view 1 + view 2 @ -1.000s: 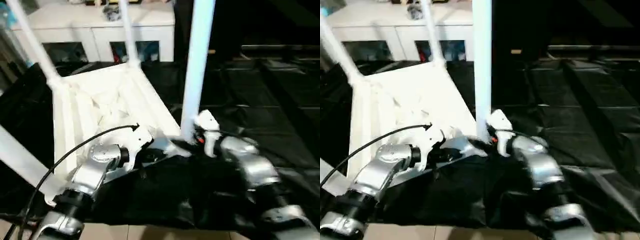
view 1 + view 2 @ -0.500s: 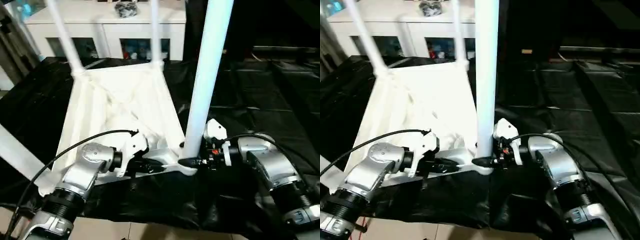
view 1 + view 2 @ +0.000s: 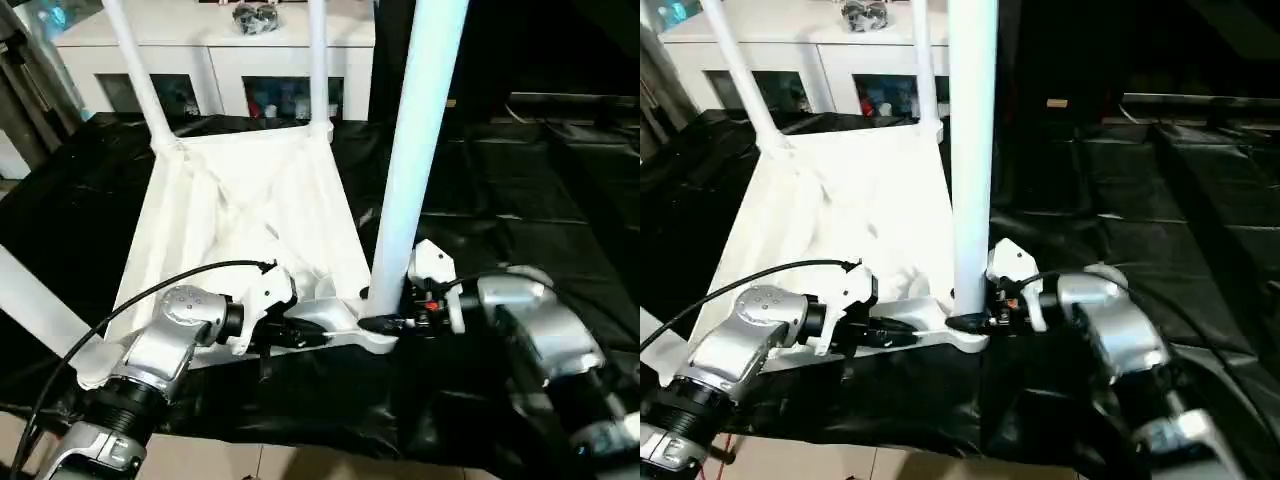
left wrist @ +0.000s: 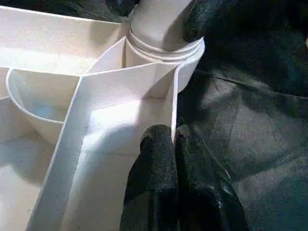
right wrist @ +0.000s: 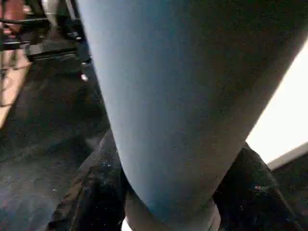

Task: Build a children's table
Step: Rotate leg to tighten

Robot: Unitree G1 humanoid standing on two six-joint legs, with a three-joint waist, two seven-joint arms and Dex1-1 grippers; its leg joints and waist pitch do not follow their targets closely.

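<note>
The children's table (image 3: 240,215) lies upside down on a black sheet (image 3: 520,210), ribs up, with 4 white legs (image 3: 420,140) standing in its corner sockets. The left hand (image 4: 174,144) has its fingers pressed together, pinching the near rim wall beside a socket. The right hand (image 3: 975,322) clasps the base of the nearest leg. A white cabinet (image 3: 230,60) stands behind.

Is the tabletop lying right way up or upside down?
Upside down: the tabletop shows its ribbed underside, and the legs rise from its corner sockets.

Dim room; tabletop (image 3: 240,215) glares; right forearm blurred.
</note>
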